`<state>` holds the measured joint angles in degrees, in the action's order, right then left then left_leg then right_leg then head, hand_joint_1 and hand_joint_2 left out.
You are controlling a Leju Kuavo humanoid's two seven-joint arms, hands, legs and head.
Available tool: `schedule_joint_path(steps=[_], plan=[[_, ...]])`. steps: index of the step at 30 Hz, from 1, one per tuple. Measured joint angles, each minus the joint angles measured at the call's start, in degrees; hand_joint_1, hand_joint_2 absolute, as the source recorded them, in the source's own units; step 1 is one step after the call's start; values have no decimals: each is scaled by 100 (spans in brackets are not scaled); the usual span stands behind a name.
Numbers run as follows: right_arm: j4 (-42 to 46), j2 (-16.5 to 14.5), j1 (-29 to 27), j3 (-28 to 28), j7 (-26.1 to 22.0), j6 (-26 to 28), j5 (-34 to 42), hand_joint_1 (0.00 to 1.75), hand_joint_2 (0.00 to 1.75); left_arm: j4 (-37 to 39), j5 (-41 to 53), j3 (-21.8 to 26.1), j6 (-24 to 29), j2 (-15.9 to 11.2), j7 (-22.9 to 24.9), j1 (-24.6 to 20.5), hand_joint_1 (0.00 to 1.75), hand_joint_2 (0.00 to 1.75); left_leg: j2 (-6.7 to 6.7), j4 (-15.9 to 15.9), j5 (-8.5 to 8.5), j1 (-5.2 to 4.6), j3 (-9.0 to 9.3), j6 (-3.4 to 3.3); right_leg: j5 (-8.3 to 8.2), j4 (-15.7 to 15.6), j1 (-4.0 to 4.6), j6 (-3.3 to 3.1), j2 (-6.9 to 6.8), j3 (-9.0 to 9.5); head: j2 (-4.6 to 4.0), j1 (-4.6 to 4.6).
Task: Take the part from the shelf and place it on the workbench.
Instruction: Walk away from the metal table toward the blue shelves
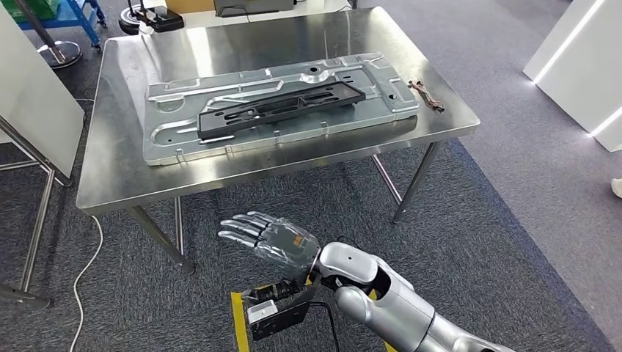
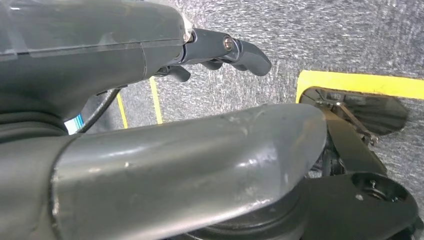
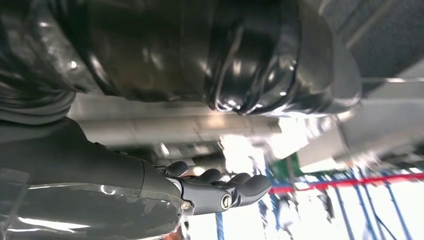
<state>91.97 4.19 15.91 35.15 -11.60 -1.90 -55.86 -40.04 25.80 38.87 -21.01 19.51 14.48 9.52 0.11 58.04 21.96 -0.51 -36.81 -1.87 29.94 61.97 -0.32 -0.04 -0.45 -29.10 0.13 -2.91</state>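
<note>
A long black part (image 1: 282, 108) lies on a large silver stamped sheet (image 1: 169, 139) on the steel workbench (image 1: 125, 180). A small bundle of wires lies near the bench's right edge. My right hand (image 1: 268, 240) hovers in front of the bench's front edge and lower than it, fingers spread and holding nothing. In the right wrist view its dark fingers (image 3: 220, 192) are stretched out under the bench. In the left wrist view my left hand (image 2: 125, 55) hangs over grey carpet, its fingers (image 2: 235, 50) extended and nothing in it.
A white board (image 1: 29, 110) stands left of the bench and white panels (image 1: 579, 66) at the right. A white cable (image 1: 84, 271) runs across the carpet by the left table legs (image 1: 158, 238). Yellow floor tape (image 1: 238, 323) lies under my arm. A black device (image 1: 150, 18) sits beyond the bench's far corner.
</note>
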Motion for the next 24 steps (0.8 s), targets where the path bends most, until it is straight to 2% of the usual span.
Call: schedule_joint_path(steps=[1, 2, 4, 5, 6, 8, 9, 10, 11, 12, 13, 14, 15, 16, 17, 19, 20, 21, 22, 23, 24], plan=[[-87, 4, -73, -67, 20, -19, 25, 0, 0, -22, -30, -14, 2, 3, 25, 9, 0, 0, 3, 0, -53, -1, -21, 26, 86, -335, 26, -39, -1, 215, 0, 1], [-185, 6, -154, -146, 58, -55, 41, 0, 0, -46, -60, -27, 4, 4, 52, 17, 0, 0, 6, -11, -108, 4, -33, 58, 146, -532, 46, -62, -3, 318, 0, 1], [-403, -17, -368, -323, 173, -151, 30, 0, 0, -98, -117, -41, 8, -2, 118, 48, 0, 0, 2, -30, -171, 24, -49, 127, 57, -625, 44, -99, -23, 292, 0, 1], [-516, -42, -480, -413, 238, -197, 6, 0, 0, -130, -147, -46, 9, -6, 152, 72, 0, 0, -5, 28, -71, 31, -80, 158, -14, -646, 30, -136, -38, 250, 0, 1], [-629, -78, -589, -497, 300, -234, -19, 0, 0, -164, -173, -55, 12, -9, 190, 99, 0, 0, -12, 189, 148, 38, -134, 190, -94, -666, 12, -167, -52, 187, 0, 1], [-856, -145, -781, -646, 412, -287, -49, 0, 0, -230, -221, -76, 23, -11, 254, 142, 0, 0, -13, 823, 768, 73, -293, 254, -237, -657, 1, -205, -63, 11, 0, 1], [-968, -169, -871, -710, 461, -303, -58, 0, 0, -259, -239, -88, 35, -11, 283, 155, 0, 0, -12, 1195, 979, 90, -353, 289, -309, -639, 1, -198, -68, -95, 0, 1], [-1084, -187, -954, -773, 510, -313, -66, 0, 0, -290, -261, -100, 50, -11, 307, 166, 0, 0, -11, 1483, 1040, 106, -363, 320, -377, -614, -1, -185, -73, -204, 0, 1], [-1219, -201, -1031, -846, 566, -320, -72, 0, 0, -324, -283, -113, 65, -11, 330, 176, 0, 0, -10, 1622, 950, 121, -295, 344, -441, -578, -5, -168, -80, -320, 0, 1], [-1356, -217, -1098, -922, 625, -327, -77, 0, 0, -356, -297, -126, 79, -10, 349, 186, 0, 0, -10, 1570, 772, 135, -137, 357, -496, -532, -12, -146, -86, -434, 0, 1], [-1507, -233, -1156, -1016, 681, -328, -80, 0, 0, -388, -308, -140, 89, -10, 367, 192, 0, 0, -9, 1330, 610, 147, 118, 361, -543, -477, -20, -120, -89, -545, 0, 2], [-1660, -251, -1206, -1119, 727, -325, -81, 0, 0, -415, -314, -157, 97, -10, 380, 194, 0, 0, -12, 932, 595, 151, 443, 356, -587, -416, -23, -88, -89, -650, 0, 2], [-1806, -268, -1244, -1222, 758, -316, -78, 0, 0, -440, -311, -175, 104, -10, 389, 193, 0, 0, -20, 511, 674, 141, 734, 332, -627, -361, -25, -54, -85, -728, 0, 2], [-1967, -285, -1273, -1327, 785, -304, -72, 0, 0, -460, -303, -191, 108, -9, 394, 192, 0, 0, -26, 175, 792, 127, 940, 299, -668, -326, -26, -15, -83, -776, 0, 2], [-2130, -303, -1293, -1424, 804, -291, -63, 0, 0, -472, -287, -202, 111, -8, 394, 190, 0, 0, -31, -30, 900, 107, 1038, 255, -714, -316, -26, 29, -81, -798, 0, 1], [-2495, -340, -1329, -1613, 844, -275, -49, 0, 0, -481, -231, -208, 112, -1, 387, 185, 0, 0, -21, -103, 840, 89, 999, 144, -790, -340, -47, 115, -76, -805, 0, 1], [-2700, -354, -1341, -1713, 856, -273, -49, 0, 0, -481, -189, -207, 113, 3, 377, 179, 0, 0, -6, -120, 766, 91, 952, 87, -714, -306, -60, 152, -60, -833, 0, 0], [-2917, -371, -1348, -1817, 862, -272, -58, 0, 0, -481, -136, -205, 114, 7, 362, 172, 0, 0, 9, -140, 680, 97, 888, 34, -519, -193, -72, 183, -43, -880, 0, 0], [-3143, -386, -1344, -1926, 857, -266, -74, 0, 0, -481, -76, -202, 116, 10, 343, 163, 0, 0, 24, -153, 590, 105, 805, -4, -221, 29, -82, 207, -26, -947, 0, 0], [-3390, -408, -1333, -2050, 843, -251, -96, 0, 0, -480, -8, -198, 116, 11, 317, 154, 0, 0, 30, -152, 511, 100, 711, -28, 117, 343, -84, 228, -17, -1024, 0, 0], [-3638, -432, -1320, -2178, 829, -233, -121, 0, 0, -478, 63, -190, 115, 11, 291, 144, 0, 0, 30, -147, 433, 95, 614, -39, 375, 700, -86, 245, -15, -1086, 0, 1]])
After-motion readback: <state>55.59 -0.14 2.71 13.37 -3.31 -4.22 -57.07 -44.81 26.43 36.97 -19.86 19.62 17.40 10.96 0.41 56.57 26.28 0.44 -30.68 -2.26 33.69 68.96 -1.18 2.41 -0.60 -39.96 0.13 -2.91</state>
